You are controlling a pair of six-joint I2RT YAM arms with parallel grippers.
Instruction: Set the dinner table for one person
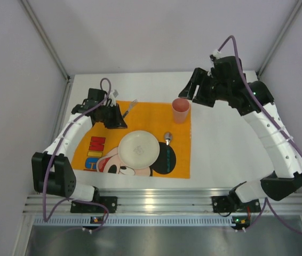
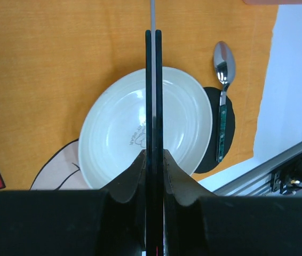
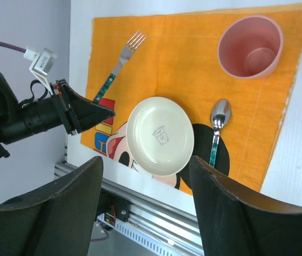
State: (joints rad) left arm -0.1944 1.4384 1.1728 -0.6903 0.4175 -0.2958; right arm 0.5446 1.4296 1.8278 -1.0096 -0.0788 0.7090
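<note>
Plate [image 3: 160, 135] on placemat [image 3: 183, 64]; fork [image 3: 120, 61] held above left, spoon [image 3: 219, 118] right, cup [image 3: 250, 46] behind spoon

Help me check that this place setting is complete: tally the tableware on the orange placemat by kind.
Plate: 1
Fork: 0
Spoon: 1
Cup: 1
Total: 3

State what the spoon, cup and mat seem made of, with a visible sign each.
Spoon: polished metal bowl, mirror glints; mottled green handle, possibly plastic. Cup: probably matte pink plastic, even dull colour. Mat: orange woven cloth, weave lines and printed cartoon visible.
</note>
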